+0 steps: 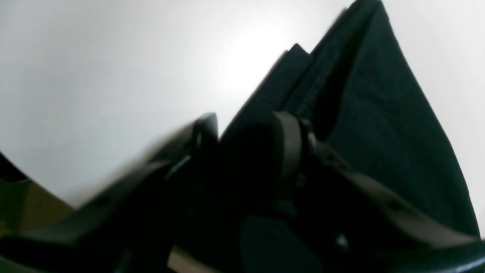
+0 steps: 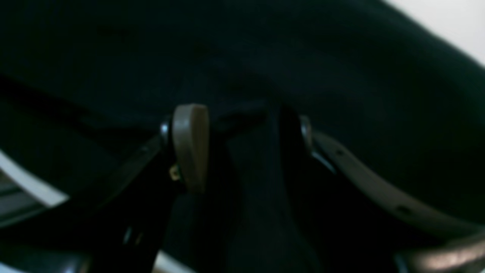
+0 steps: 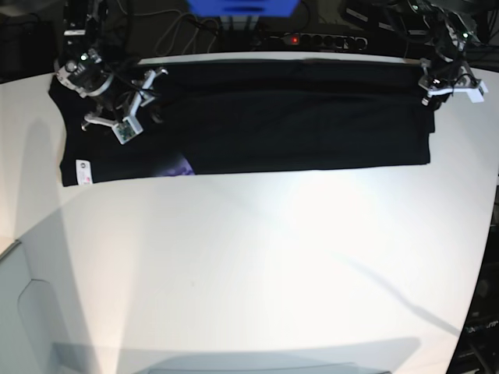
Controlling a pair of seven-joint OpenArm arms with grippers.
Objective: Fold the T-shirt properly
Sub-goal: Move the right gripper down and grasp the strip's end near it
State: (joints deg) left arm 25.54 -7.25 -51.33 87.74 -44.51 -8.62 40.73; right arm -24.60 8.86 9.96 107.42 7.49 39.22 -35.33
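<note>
- The T-shirt [image 3: 296,125] lies as a long black band across the far side of the white table [image 3: 257,265], already folded lengthwise, with its small white tag [image 3: 82,170] and a bit of purple print [image 3: 178,167] at the end near the right gripper.
- The left gripper [image 1: 246,132] is part open around a bunched edge of the T-shirt; in the left wrist view the cloth runs up and away from between its fingers, with bare table on both sides.
- The right gripper [image 2: 242,125] has dark cloth between its partly open fingers, and the cloth fills almost all the space above and around it. It seems not to grasp the cloth yet, but the picture is dark and blurred, so this is a judgement.
- Risk: if the right grasp holds only the upper layers, the lower ones can slip out when the end is lifted, and the fold opens.
- Risk: if the two arms move at unequal speed or height, the band can twist or stretch, and the edges do not meet.
- Risk: the cloth near the far table edge may drag and wrinkle.
</note>
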